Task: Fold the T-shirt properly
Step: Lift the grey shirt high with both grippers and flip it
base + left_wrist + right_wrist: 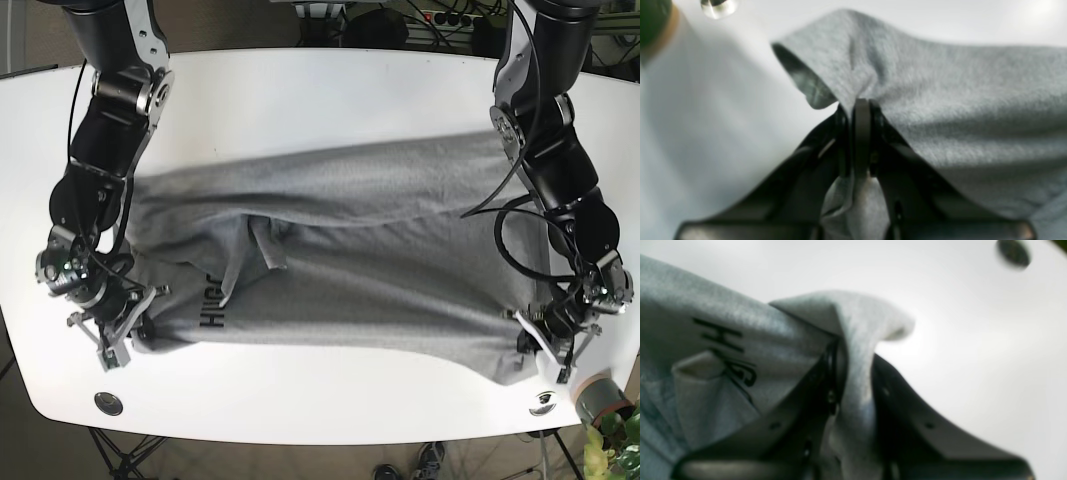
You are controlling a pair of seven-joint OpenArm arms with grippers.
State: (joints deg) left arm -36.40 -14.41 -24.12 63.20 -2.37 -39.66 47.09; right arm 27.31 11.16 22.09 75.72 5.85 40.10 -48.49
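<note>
Two jaws pinch our limp grey T-shirt (340, 270) at its near corners; soft cloth will sag.

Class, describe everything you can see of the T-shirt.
The T-shirt is grey, soft knit fabric, with black lettering near one end. It lies spread wide across the white table, wrinkled, with a fold through its middle. The left gripper pinches its edge at one near corner and the right gripper clamps a bunched edge by the lettering; both ends look lifted high.
</note>
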